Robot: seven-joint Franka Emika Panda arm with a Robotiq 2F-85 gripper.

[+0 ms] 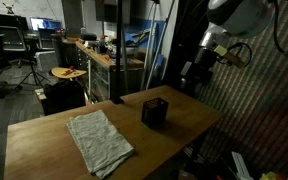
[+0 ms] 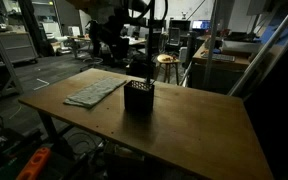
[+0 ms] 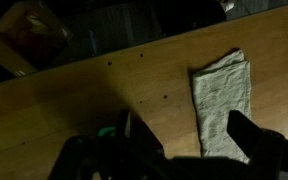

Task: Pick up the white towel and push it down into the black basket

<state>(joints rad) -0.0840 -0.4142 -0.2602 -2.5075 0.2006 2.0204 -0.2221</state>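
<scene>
The white towel lies flat on the wooden table, left of the black basket. Both also show in an exterior view, the towel left of the upright basket. In the wrist view the towel lies below the gripper, whose two dark fingers are spread apart and empty, one over the towel's near end. The basket is partly in the wrist view. In an exterior view the gripper hangs high above the table, apart from both things.
A round wooden stool and a cluttered workbench stand behind the table. An office chair is at the far left. A dark patterned wall rises close to the table's right edge.
</scene>
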